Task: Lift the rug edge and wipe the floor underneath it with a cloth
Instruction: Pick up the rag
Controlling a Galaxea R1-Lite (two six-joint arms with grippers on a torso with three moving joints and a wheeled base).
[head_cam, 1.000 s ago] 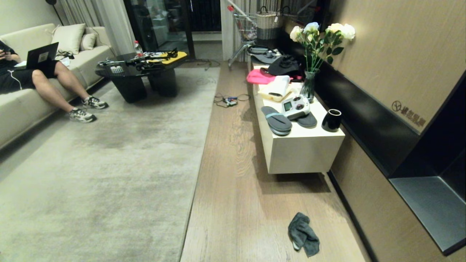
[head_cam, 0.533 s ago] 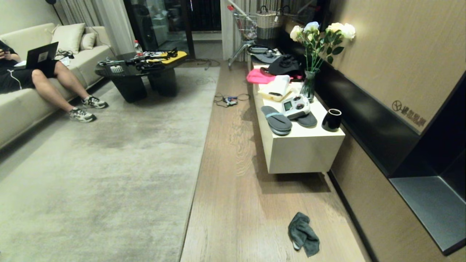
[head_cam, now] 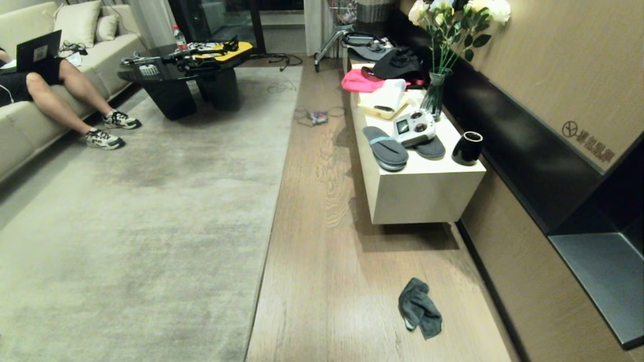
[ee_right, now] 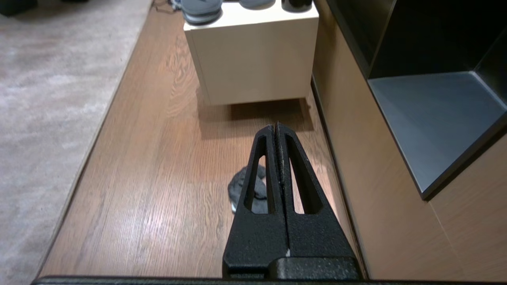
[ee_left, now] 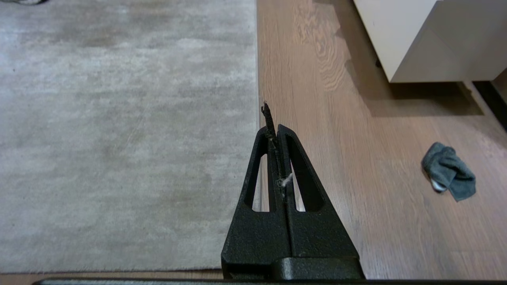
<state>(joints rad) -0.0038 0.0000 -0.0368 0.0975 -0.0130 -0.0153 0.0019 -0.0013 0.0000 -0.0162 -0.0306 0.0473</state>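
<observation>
The large pale grey-beige rug lies flat, and its straight rug edge point(head_cam: 267, 226) runs along the floor point(head_cam: 322, 261) of oak-look planks. A crumpled dark grey cloth point(head_cam: 419, 307) lies on the planks near the right wall, well apart from the rug. Neither gripper shows in the head view. In the left wrist view my left gripper point(ee_left: 275, 128) is shut and empty, high above the rug edge point(ee_left: 253, 79), with the cloth point(ee_left: 448, 171) off to one side. My right gripper point(ee_right: 275, 126) is shut and empty above the floor point(ee_right: 158, 158), partly covering the cloth point(ee_right: 237, 188).
A low white cabinet point(head_cam: 422, 196) stands against the right wall, bearing slippers, a controller, a black cup point(head_cam: 466, 148) and a flower vase. A dark shelf niche point(head_cam: 598, 271) sits low in that wall. A person's legs point(head_cam: 65, 100), a sofa and a black coffee table point(head_cam: 176, 75) are at far left.
The whole head view has shifted since half a second ago, as the camera tipped downward. Rug, cloth and furniture keep their places on the floor.
</observation>
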